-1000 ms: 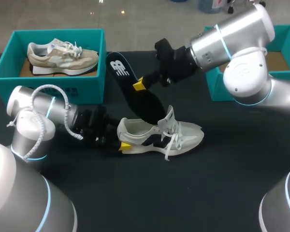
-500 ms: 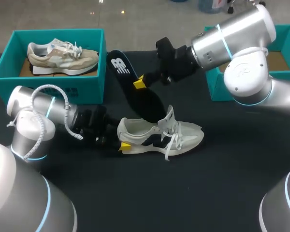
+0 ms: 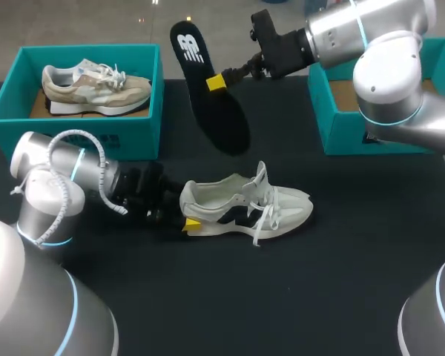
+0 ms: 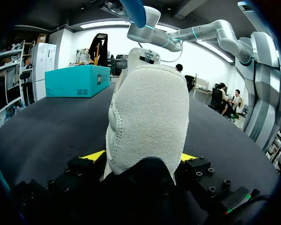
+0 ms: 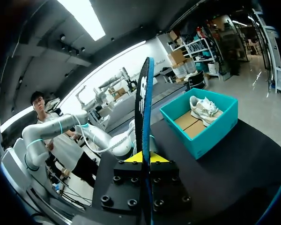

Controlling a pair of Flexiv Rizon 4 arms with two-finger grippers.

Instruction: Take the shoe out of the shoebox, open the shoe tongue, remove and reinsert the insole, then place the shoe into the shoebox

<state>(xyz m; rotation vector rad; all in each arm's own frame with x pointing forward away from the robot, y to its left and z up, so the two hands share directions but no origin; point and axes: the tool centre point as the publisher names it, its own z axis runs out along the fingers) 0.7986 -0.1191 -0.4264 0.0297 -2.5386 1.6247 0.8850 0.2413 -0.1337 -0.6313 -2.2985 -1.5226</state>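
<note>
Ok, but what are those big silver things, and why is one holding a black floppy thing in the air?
Those are two robot arms. The big picture looks down on them from above. The left arm pinches the heel of the white shoe on the black table between its yellow-tipped jaws. The right arm holds the floppy thing, the shoe's insole, up in the air, jaws shut on it. The two round pictures come from small cameras on the wrists: one sees the heel close up, the other the insole edge-on. At the back left a teal shoebox holds a beige shoe; another teal box stands on the right.
</note>
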